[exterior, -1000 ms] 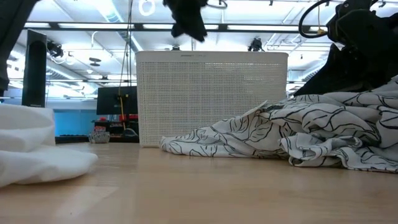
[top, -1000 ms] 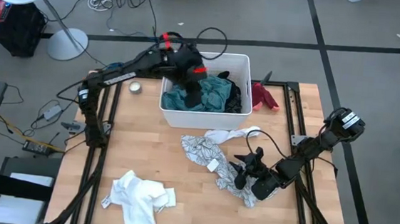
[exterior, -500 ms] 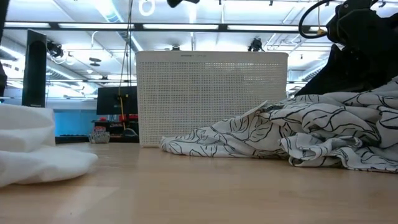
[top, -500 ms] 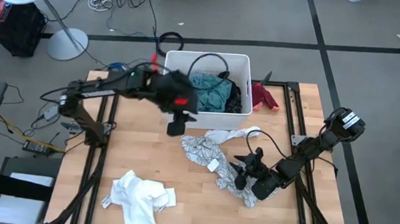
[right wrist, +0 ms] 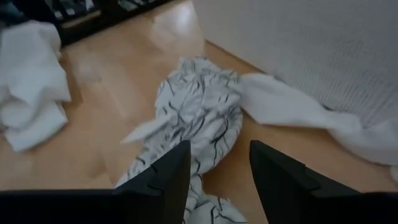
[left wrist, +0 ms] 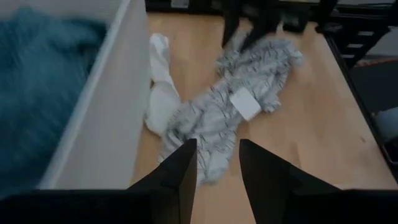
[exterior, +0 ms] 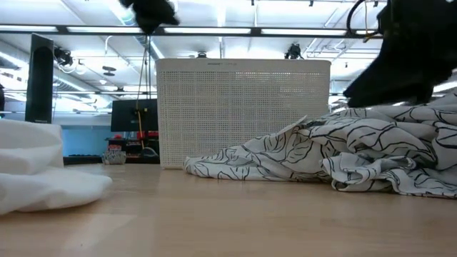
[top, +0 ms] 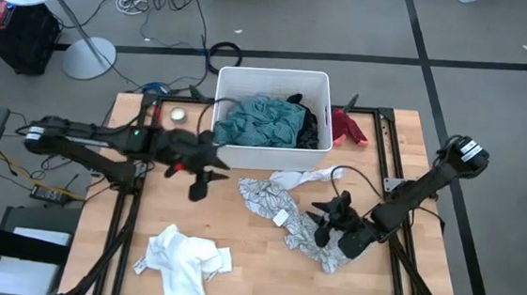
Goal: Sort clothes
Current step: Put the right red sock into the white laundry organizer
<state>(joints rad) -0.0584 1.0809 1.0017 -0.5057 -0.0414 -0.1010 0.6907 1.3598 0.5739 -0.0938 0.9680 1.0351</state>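
Note:
The white bin (top: 274, 71) at the table's far side holds a teal garment (top: 261, 121) and a black one (top: 309, 123). A red garment (top: 348, 126) lies to its right. In front of the bin, a white sock (top: 301, 179) and a leaf-print garment (top: 276, 205) lie on the table. A plain white garment (top: 184, 259) sits near the front left. My left gripper (top: 199, 188) hangs open and empty above the table, left of the leaf-print garment (left wrist: 224, 112). My right gripper (right wrist: 217, 168) is open just above that garment's right end (right wrist: 199, 124).
A small round tin (top: 178, 114) stands left of the bin. Black frame rails run along the table's left and right edges. Bare wood lies between the white garment and the leaf-print one, and along the near edge.
My left gripper has swung out from above the bin toward the table's near left and come down, staying open. The teal garment in the bin is now uncovered. My right gripper has risen a little off the leaf-print garment, which has not moved.

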